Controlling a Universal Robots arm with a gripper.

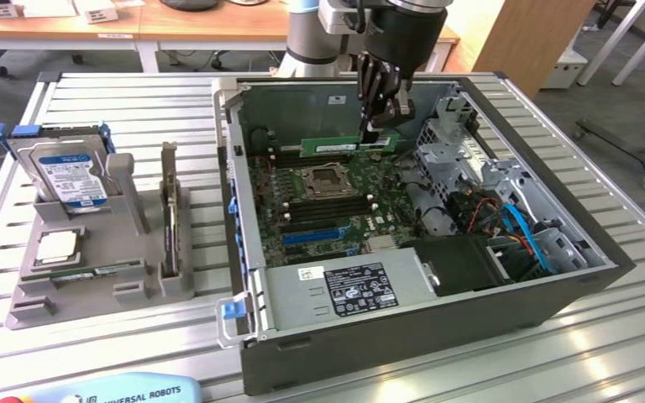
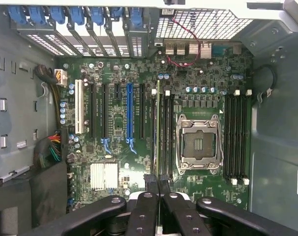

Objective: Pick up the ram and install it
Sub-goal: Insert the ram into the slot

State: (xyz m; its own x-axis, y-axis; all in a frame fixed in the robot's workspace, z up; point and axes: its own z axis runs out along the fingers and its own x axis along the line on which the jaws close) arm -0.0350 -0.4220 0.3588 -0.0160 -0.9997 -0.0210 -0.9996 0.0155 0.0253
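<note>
Exterior view, count: I log one open tower case (image 1: 412, 346), one motherboard (image 1: 300, 214) and one grey fixture tray (image 1: 31, 312) at the exterior view's left. The tray carries one hard drive (image 1: 70, 172), one silver processor chip (image 1: 57, 244) and one upright dark expansion card (image 1: 169, 218).
Gripper (image 1: 381, 124): one, with two black fingers clamped together on the ram's top edge.
Ram (image 1: 339, 145): one thin green stick, on edge inside the case, over the black memory slots beside the CPU socket (image 1: 325, 180). I cannot tell whether it touches a slot.
Wrist view, shapes: the ram runs as an edge-on line from between the fingertips (image 2: 150, 181); the socket is square and metal-framed.
</note>
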